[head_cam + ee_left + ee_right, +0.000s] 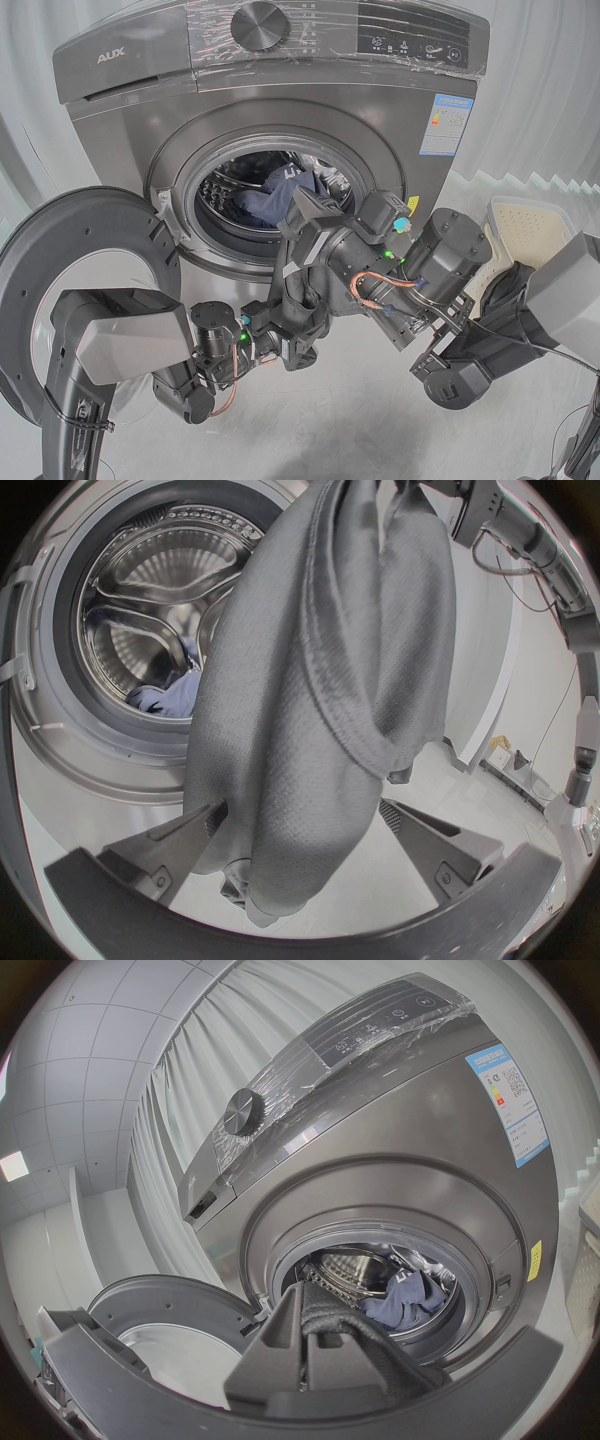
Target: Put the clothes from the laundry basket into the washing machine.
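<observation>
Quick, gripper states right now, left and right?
Left gripper: open, with the dark garment hanging down through its gap.
Right gripper: shut on the dark garment.

A pale pleated curtain (544, 87) hung across the back of the room, reaching down to a smooth, light grey floor (350, 412). Overhead ran a ceiling (81, 1035) of square white panels, with one lit square lamp (12, 1166) set into it. A plain white wall (37, 1254) stood below. A few small objects (503, 742) lay at a wall's foot, too small to identify.
</observation>
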